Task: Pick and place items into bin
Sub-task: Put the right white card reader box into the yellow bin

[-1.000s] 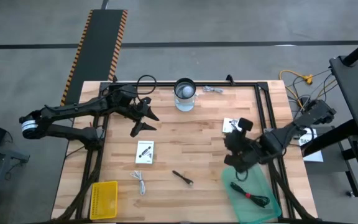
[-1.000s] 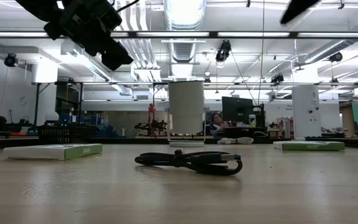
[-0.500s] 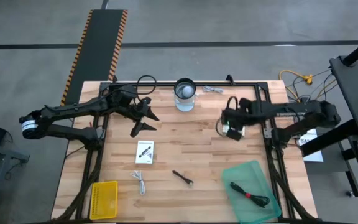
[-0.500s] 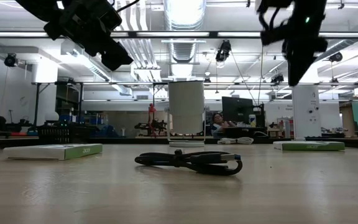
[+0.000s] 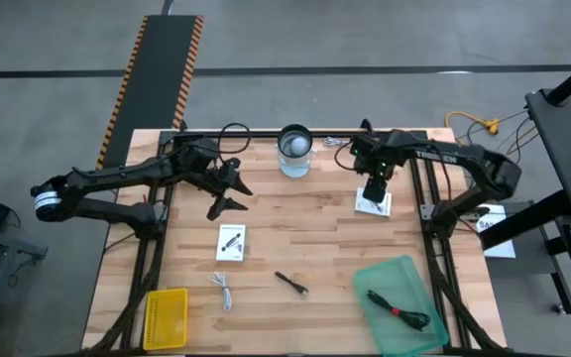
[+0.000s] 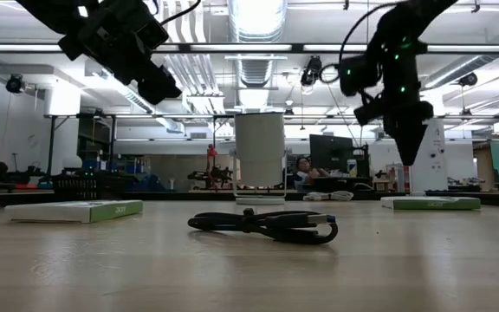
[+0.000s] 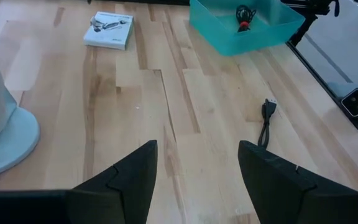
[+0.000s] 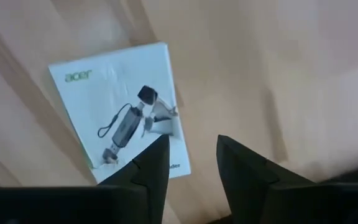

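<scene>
My right gripper hangs open just above the right-hand white packet, fingers pointing down at the packet's edge; in the low view its tips are clear of the packet. My left gripper waits open, raised over the table's left half. The teal bin holds the black cable with red tip. A second white packet, the short white cable and the small black cable lie flat on the wood. A bundled white cable lies at the far edge.
The white container stands upright at the far middle, left of my right gripper. A yellow basket-like thing sits at the near left corner. A black frame rail runs along the table's right side. Bare wood lies between the two packets.
My right gripper has swung from beside the teal bin toward the far edge, reached the spot over the right-hand packet, and come down toward it. Its arm now reaches in from the right side. The black cable stays in the bin.
</scene>
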Available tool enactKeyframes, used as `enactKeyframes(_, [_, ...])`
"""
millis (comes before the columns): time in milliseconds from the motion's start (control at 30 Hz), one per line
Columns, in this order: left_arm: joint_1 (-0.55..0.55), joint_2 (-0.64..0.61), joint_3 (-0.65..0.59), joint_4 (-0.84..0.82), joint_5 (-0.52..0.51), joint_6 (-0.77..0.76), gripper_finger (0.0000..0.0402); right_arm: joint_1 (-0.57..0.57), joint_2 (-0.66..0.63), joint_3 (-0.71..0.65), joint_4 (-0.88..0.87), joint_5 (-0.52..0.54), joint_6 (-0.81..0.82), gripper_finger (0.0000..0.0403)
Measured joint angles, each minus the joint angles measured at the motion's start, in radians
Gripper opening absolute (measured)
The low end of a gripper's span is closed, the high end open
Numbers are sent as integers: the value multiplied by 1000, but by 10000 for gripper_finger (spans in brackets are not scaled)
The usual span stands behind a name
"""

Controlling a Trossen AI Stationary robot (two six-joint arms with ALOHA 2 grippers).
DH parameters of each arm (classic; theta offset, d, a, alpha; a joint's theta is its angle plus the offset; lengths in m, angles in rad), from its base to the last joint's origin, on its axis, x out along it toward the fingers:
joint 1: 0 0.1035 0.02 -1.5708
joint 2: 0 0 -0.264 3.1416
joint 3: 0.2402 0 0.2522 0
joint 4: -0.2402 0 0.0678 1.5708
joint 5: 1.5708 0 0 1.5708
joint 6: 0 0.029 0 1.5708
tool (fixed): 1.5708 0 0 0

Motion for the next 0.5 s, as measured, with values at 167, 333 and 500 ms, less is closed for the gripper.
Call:
enactKeyframes(167, [0, 0, -3, 0, 0, 0, 208, -10, 86, 0, 3, -17, -75, 110])
enactKeyframes(333, [0, 0, -3, 0, 0, 0, 208, -9, 168, 0, 11, -21, -108, 105])
enactKeyframes(500, [0, 0, -3, 0, 0, 0, 208, -10, 238, 0, 20, -21, -126, 104])
